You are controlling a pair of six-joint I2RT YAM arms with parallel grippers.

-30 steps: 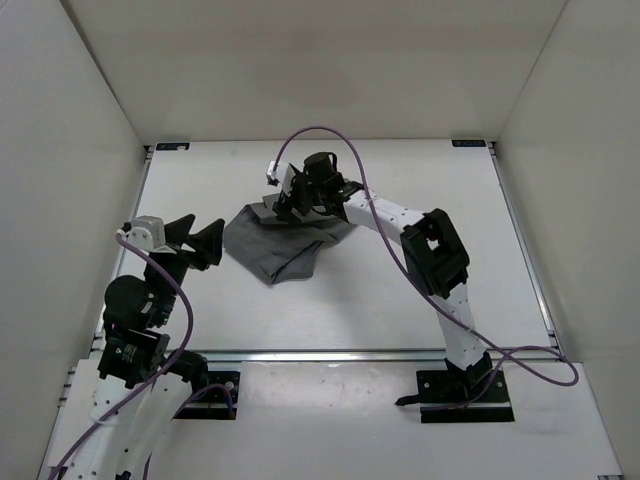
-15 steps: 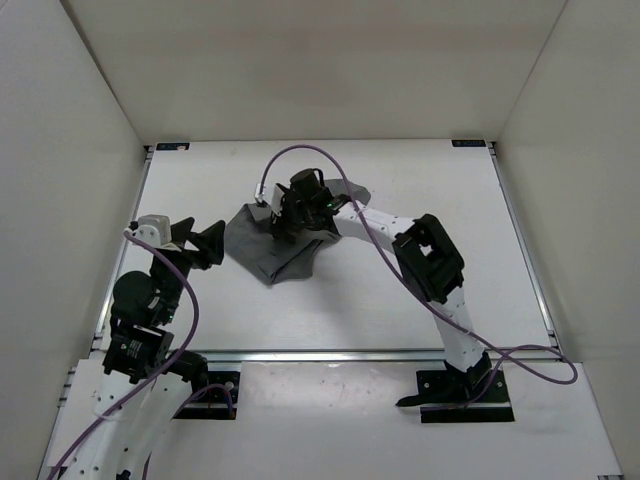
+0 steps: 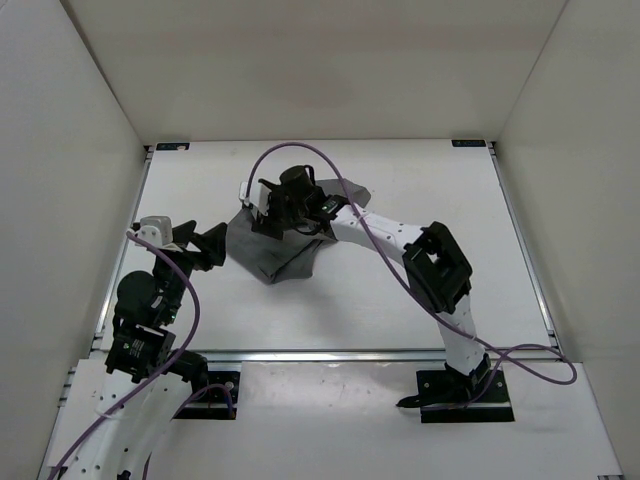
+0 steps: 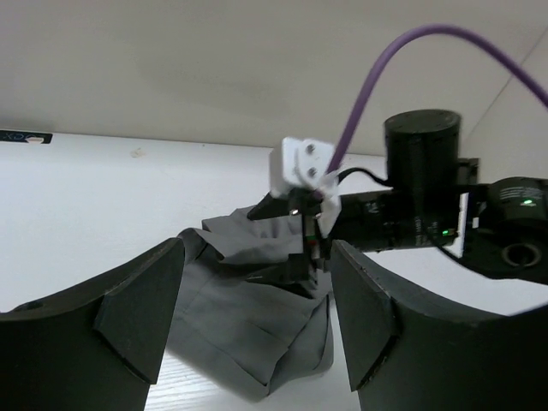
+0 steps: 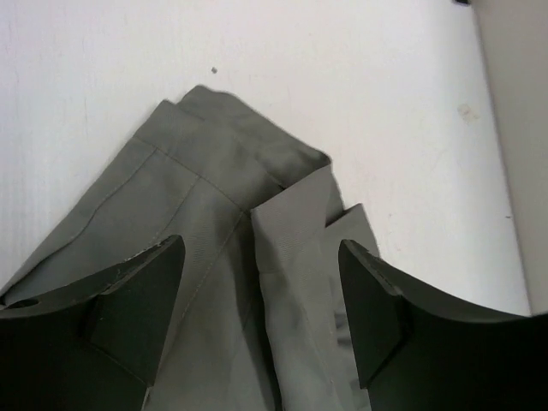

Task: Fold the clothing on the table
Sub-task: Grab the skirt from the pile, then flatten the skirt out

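The grey clothing (image 3: 281, 255) lies crumpled and partly folded on the white table (image 3: 400, 290), left of centre. My right gripper (image 3: 262, 216) hovers open over its back-left part. In the right wrist view, a raised fold of the clothing (image 5: 291, 282) runs between the wide-spread fingers (image 5: 128, 308) of the right gripper (image 5: 261, 317), and nothing is pinched. My left gripper (image 3: 207, 246) stands open just left of the clothing, pointing at it. In the left wrist view the left gripper (image 4: 257, 330) frames the clothing (image 4: 231, 308), with the right gripper (image 4: 295, 257) low over its far part.
Beige walls close in the table on three sides. Black corner brackets (image 3: 172, 146) (image 3: 470, 143) mark the back corners. The right arm (image 3: 435, 262) reaches across the table's middle, and its purple cable (image 3: 300, 150) loops above the clothing.
My right gripper has moved left across the clothing toward its left edge, with its jaws narrowing slightly. The left gripper has shifted a little; the clothing's back right part now shows.
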